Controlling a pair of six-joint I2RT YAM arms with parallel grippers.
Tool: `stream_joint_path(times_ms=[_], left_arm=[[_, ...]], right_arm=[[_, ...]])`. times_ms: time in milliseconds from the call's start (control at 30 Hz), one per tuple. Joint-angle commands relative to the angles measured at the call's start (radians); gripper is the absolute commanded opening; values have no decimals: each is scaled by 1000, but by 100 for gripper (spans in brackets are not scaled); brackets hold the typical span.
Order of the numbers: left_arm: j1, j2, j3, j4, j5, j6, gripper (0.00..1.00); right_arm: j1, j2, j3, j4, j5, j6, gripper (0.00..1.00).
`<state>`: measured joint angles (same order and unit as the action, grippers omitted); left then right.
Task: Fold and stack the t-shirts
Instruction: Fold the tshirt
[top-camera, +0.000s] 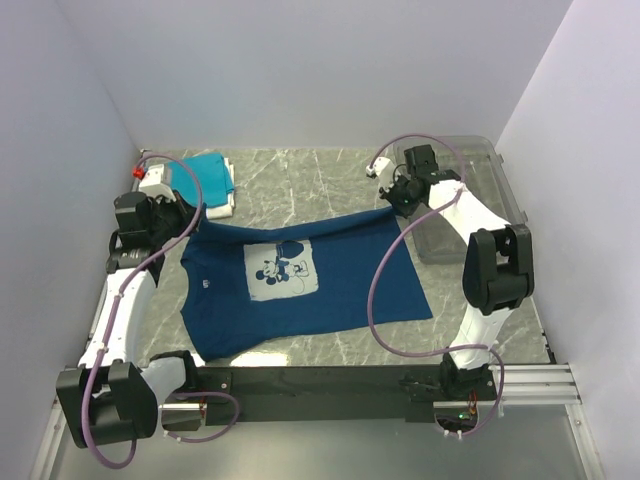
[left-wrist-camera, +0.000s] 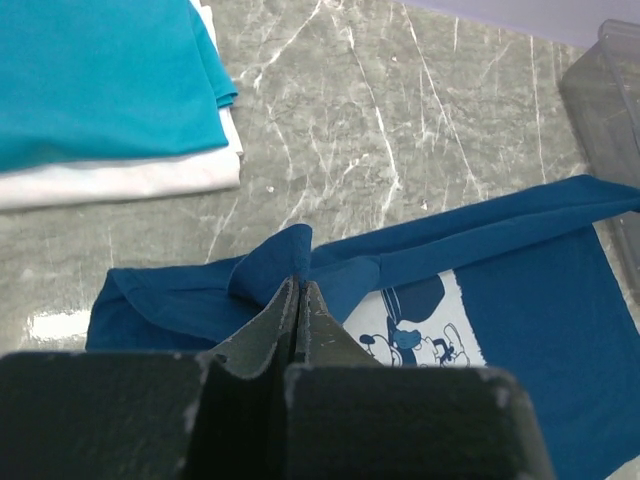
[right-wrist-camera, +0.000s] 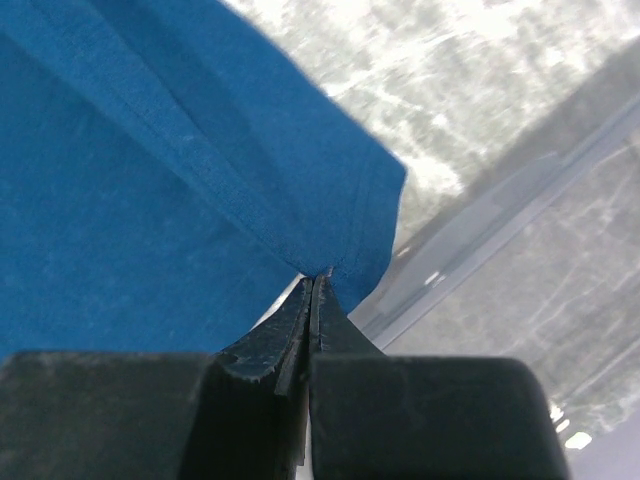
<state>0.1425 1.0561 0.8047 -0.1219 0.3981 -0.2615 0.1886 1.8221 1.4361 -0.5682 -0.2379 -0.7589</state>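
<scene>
The navy blue t-shirt (top-camera: 300, 285) with the pale cartoon-mouse print lies spread across the middle of the table, print up. Its far edge is lifted and stretched between my two grippers. My left gripper (top-camera: 190, 222) is shut on the shirt's far left corner, seen as a pinched fold (left-wrist-camera: 285, 262) in the left wrist view. My right gripper (top-camera: 398, 207) is shut on the far right hem corner (right-wrist-camera: 345, 255). A folded teal t-shirt (top-camera: 210, 175) lies on a folded white t-shirt (top-camera: 222, 206) at the far left; both show in the left wrist view (left-wrist-camera: 100, 85).
A clear plastic bin (top-camera: 470, 195) stands at the far right, close behind my right arm; its rim shows in the right wrist view (right-wrist-camera: 490, 235). White walls enclose the marbled table (top-camera: 310, 175). A black rail (top-camera: 330, 380) runs along the near edge.
</scene>
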Motion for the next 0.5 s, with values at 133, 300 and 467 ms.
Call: stream_joint_path(times_ms=[133, 300, 467], left_arm=[[3, -34, -18, -12, 1, -21, 1], [3, -70, -22, -45, 10, -31, 1], [2, -100, -32, -94, 13, -44, 1]], right_arm=[[-12, -96, -71, 14, -44, -51, 0], [-14, -110, -106, 30, -28, -59, 0], [-14, -115, -134, 27, -23, -72, 0]])
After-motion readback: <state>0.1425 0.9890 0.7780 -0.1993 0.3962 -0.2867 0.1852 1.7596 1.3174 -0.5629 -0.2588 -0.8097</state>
